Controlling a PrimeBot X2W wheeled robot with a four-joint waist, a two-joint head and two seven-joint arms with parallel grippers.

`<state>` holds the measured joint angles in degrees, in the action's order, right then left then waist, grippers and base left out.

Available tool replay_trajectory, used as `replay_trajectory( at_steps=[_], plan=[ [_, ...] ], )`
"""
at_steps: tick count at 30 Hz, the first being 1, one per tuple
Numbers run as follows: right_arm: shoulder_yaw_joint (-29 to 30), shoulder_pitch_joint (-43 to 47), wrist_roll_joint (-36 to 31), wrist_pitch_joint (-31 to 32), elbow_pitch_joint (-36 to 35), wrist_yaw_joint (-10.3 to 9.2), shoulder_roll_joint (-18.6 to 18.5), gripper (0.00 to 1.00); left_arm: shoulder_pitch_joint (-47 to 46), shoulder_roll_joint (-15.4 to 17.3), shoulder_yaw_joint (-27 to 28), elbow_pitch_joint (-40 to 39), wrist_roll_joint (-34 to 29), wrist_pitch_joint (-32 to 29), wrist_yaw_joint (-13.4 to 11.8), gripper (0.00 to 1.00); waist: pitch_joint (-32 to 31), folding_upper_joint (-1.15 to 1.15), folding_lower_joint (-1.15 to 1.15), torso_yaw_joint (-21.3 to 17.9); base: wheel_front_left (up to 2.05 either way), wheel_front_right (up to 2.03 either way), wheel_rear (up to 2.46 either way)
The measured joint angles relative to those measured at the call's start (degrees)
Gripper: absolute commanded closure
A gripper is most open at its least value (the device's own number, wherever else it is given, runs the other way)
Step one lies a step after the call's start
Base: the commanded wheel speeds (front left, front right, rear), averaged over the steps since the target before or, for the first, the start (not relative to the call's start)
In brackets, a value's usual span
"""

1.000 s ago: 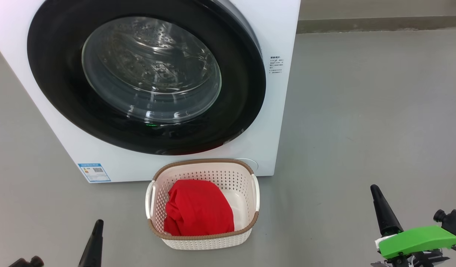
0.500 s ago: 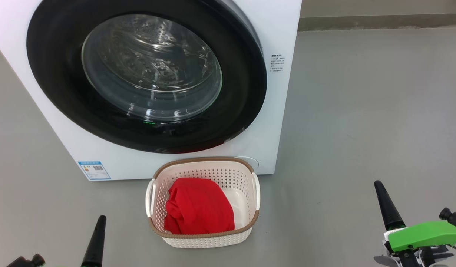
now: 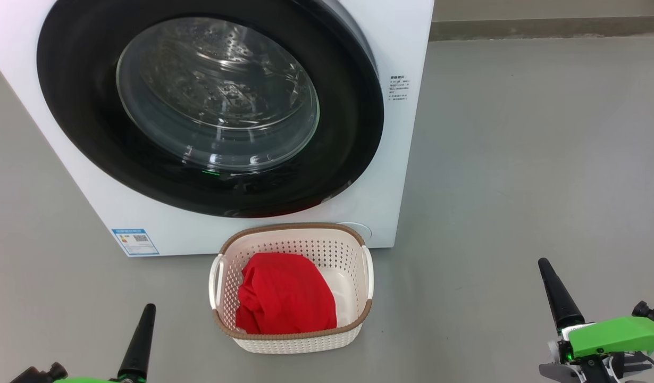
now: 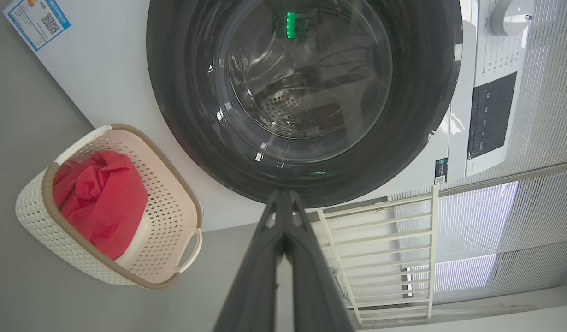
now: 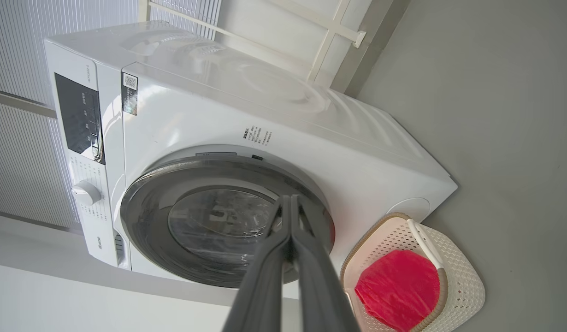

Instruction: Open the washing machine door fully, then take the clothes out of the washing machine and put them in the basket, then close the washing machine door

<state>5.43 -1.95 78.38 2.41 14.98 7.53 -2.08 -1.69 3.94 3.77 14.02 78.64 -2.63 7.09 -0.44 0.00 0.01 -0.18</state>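
Left tool (image 3: 148,311) at seven o'clock and right tool (image 3: 545,265) at four o'clock rest pressed together, empty; the clothes (image 3: 284,295) lie in the basket (image 3: 292,336) at six; beyond, at twelve, the washing machine door (image 3: 353,106) looks shut, so nothing seems left.

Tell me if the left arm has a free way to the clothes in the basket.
Probably yes. The clothes lie uncovered in the open-topped basket; the left gripper is off to its left, with bare floor between them. Its fingers are shut and would have to open first.
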Motion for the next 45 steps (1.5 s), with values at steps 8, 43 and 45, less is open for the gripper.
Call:
replay_trajectory(
  at_steps=[8, 43, 45],
  plan=[
    [0.97, -0.92, 4.70, 1.22, 0.13, 0.00, -0.03, 1.00, -0.96, -0.87, 0.25, 0.44, 4.82, -1.37, 0.00, 1.00, 0.23, 0.00, 0.00, 0.07, 0.00, 0.00, 0.00],
    [1.68, -1.83, 13.80, 3.66, 0.43, -0.07, -0.05, 1.00, -2.17, -1.56, 0.78, 1.19, 13.13, -3.59, 0.00, 1.00, 0.61, 0.00, 0.00, 0.18, 0.00, 0.00, 0.00],
    [1.69, -1.83, 13.80, 3.66, 0.43, -0.07, -0.05, 1.00, -2.17, -1.56, 0.78, 1.19, 13.13, -3.59, 0.00, 1.00, 0.61, 0.00, 0.00, 0.18, 0.00, 0.00, 0.00]
  ],
)
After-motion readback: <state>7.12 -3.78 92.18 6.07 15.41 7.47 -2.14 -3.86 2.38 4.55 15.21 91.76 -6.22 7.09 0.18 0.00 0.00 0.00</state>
